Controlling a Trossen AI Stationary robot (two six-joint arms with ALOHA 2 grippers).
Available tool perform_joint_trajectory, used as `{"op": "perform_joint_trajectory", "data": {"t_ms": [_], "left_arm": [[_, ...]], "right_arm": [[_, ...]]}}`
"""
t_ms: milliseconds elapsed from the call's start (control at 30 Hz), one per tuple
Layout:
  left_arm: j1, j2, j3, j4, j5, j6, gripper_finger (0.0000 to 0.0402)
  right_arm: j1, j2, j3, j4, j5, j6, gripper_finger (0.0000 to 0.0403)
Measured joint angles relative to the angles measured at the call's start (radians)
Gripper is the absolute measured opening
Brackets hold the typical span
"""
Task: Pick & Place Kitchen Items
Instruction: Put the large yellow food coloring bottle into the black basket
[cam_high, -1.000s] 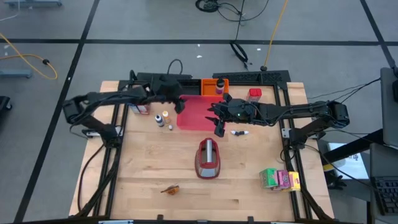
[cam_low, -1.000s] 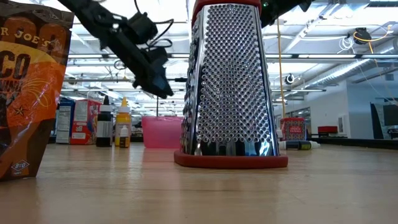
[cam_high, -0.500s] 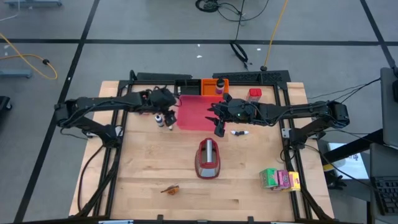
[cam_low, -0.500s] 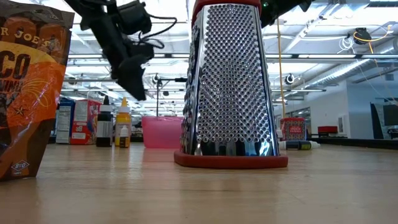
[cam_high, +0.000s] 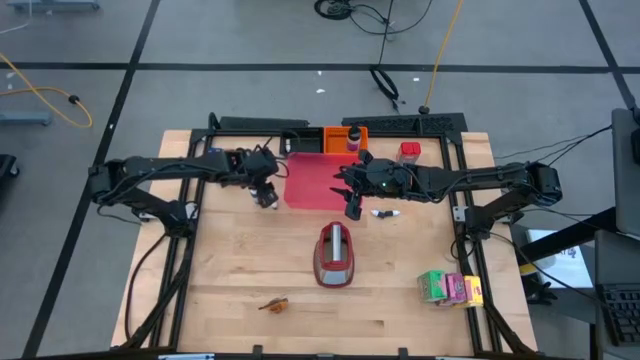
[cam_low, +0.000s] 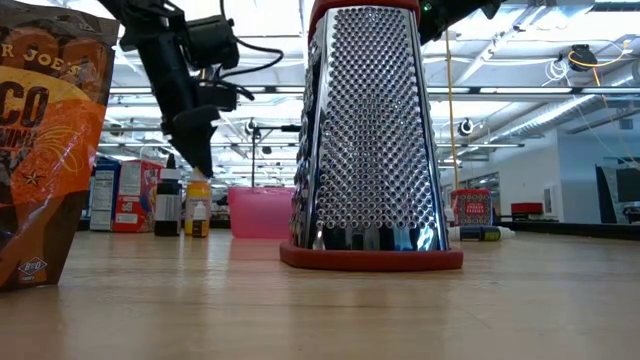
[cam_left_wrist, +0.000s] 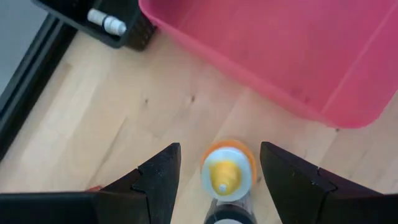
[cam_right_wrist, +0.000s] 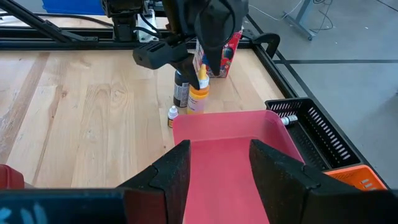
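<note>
so quick update: over the last sec the left gripper (cam_left_wrist: 217, 180) swings away from the back edge near the pink tray (cam_high: 312, 180) and drops right over the little cluster of bottles beside the tray's left side. Left wrist view now has the fingers (cam_left_wrist: 163, 177) spread apart w/ the yellow-capped bottle (cam_left_wrist: 227, 174) sitting between them, not touching either side afaict, so nothing's grasped yet. Low view shows the same bottle (cam_low: 198, 205) standing upright on the surface next to a dark bottle (cam_low: 168, 205), w/ the arm coming down on top of it. Blue-red-white carton (cam_low: 128, 195) is just behind them. Meaning for the task: imo it has picked its next item and lined up, next thing needed is a bit more descent and a squeeze, prob then a short hop into the tray since that's right beside it. Risk is bumping the dark bottle, they're rly close. Right gripper (cam_high: 352, 208) hasn't budged, parked above the tray's front-right corner, fingers (cam_right_wrist: 171, 177) partly apart and empty. Grater (cam_high: 334, 256) mid-surface and the green/pink/yellow cartons (cam_high: 448, 289) at front right untouched, same w/ the orange-brown piece (cam_high: 275, 303) up front.
</note>
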Motion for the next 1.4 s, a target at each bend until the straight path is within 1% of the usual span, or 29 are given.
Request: {"op": "perform_joint_trajectory", "data": {"t_ms": [333, 433, 600, 667, 833, 1100, 1267, 1400], "left_arm": [[0.002, 0.000, -0.054, 0.063, 0.049, 0.005, 0.0218], [0.002, 0.000, -0.062, 0.065, 0.051, 0.006, 0.0194], [0.002, -0.001, -0.072, 0.074, 0.052, 0.007, 0.0130], [0.002, -0.001, -0.073, 0.084, 0.053, 0.017, 0.0117], [0.002, 0.001, -0.075, 0.132, 0.101, 0.037, 0.0117], [0.002, -0.001, -0.068, 0.116, 0.073, 0.033, 0.0117], [0.007, -0.008, 0.003, 0.087, 0.007, 0.052, 0.0117], [0.038, -0.008, 0.076, 0.091, -0.001, 0.079, 0.0117]], "right_arm": [[0.000, 0.000, 0.000, 0.000, 0.000, 0.000, 0.0155], [0.000, 0.000, 0.000, 0.000, 0.000, 0.000, 0.0155], [0.000, 0.000, 0.000, 0.000, 0.000, 0.000, 0.0155], [0.000, 0.000, 0.000, 0.001, 0.000, 0.000, 0.0155], [0.000, 0.000, 0.000, 0.001, 0.000, 0.000, 0.0155], [0.000, 0.000, 0.000, 0.000, 0.000, 0.001, 0.0155], [0.000, 0.000, 0.000, 0.000, 0.000, 0.001, 0.0155], [0.000, 0.000, 0.000, 0.000, 0.000, 0.001, 0.0155]]}}
